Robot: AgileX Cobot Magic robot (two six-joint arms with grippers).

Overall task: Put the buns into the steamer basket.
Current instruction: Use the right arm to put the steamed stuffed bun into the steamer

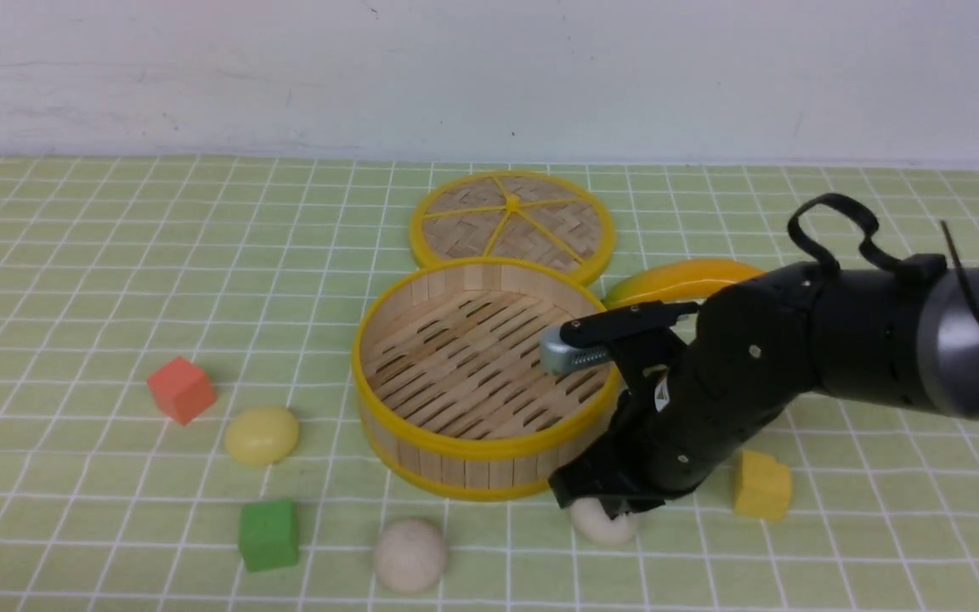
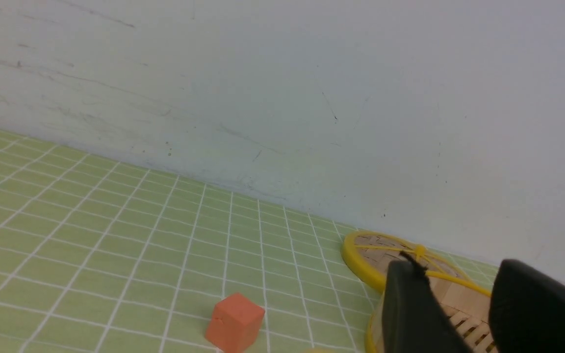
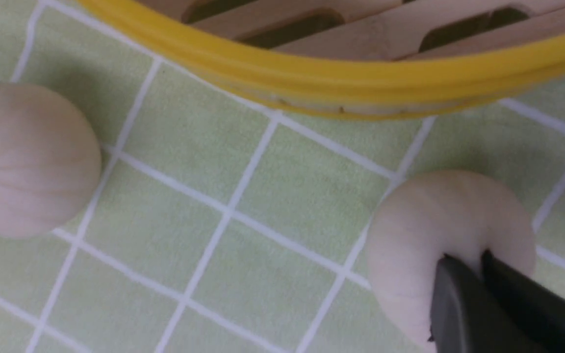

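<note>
Risk: the right gripper (image 3: 469, 264) is closed on only a small fold of the pinched bun (image 3: 434, 211). So shallow a hold could slip off the soft dome on lifting, or the bun could catch the basket (image 1: 481, 446) rim. That bun sits on the surface under the gripper, just outside the rim. The loose bun (image 1: 410, 554) lies to its left, and the yellow bun (image 1: 261, 434) further left. The basket holds none. The left gripper (image 2: 459, 274) stands open, holding nothing.

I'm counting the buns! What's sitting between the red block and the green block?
The pale yellow bun sits on the cloth between the red block and the green block, touching neither. The front view shows it.
</note>
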